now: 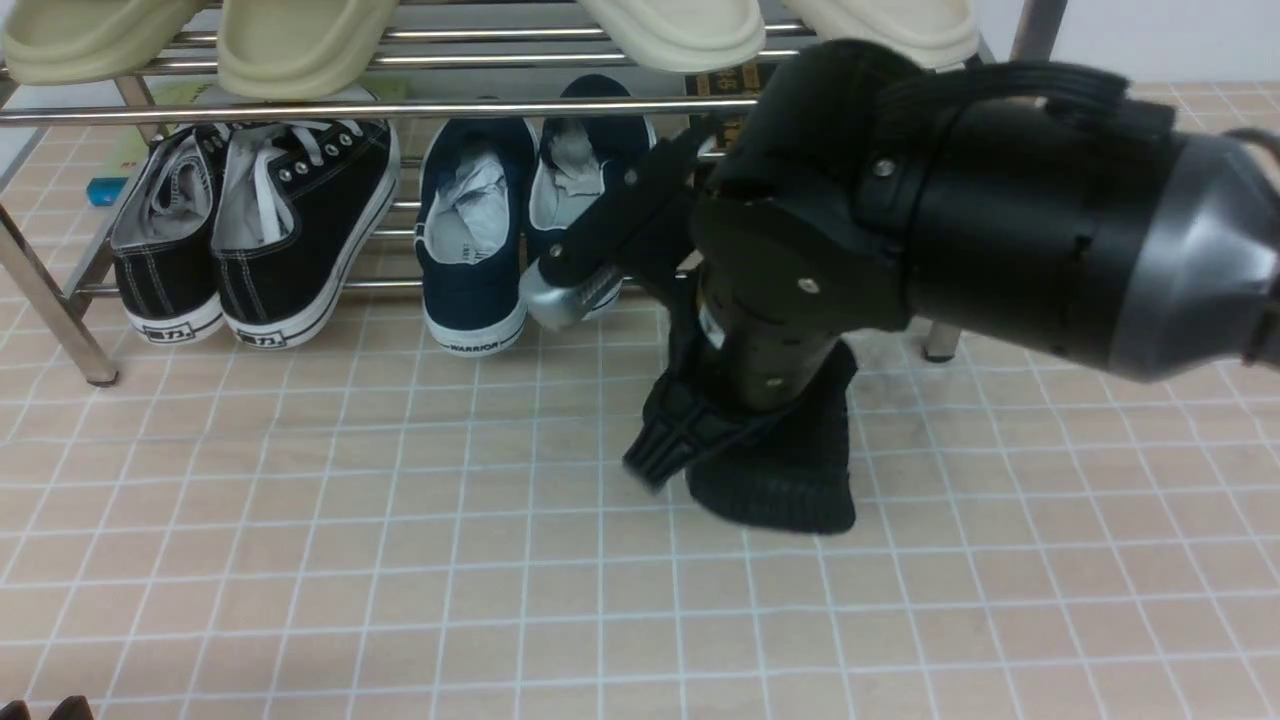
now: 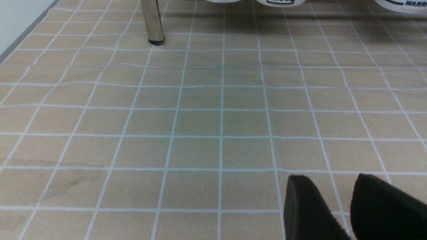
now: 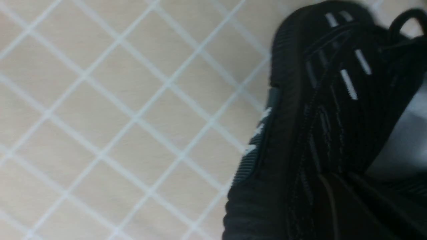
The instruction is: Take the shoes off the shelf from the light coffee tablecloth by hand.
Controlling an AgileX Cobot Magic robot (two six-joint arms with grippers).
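Note:
The black knit shoes point(image 1: 775, 470) are off the shelf point(image 1: 400, 108) and hang toes-down just in front of it, over the light coffee tablecloth point(image 1: 350, 560). I cannot tell whether they touch the cloth. My right arm point(image 1: 1000, 210) reaches down into them from the right, and its wrist hides the fingers. In the right wrist view the shoes point(image 3: 320, 110), with their white dashes, fill the right side. My right gripper point(image 3: 337, 206) is shut on them. My left gripper point(image 2: 330, 190) is open over bare cloth point(image 2: 200, 116), holding nothing. Its tips point(image 1: 60, 708) show at the front view's lower left.
On the shelf's lower rails sit black canvas sneakers with white soles point(image 1: 255, 230) and navy Warrior sneakers point(image 1: 480, 240). Cream slippers point(image 1: 300, 40) lie on the upper rails. Shelf legs stand on the cloth at the left point(image 1: 60, 320) and behind my right arm point(image 1: 940, 340).

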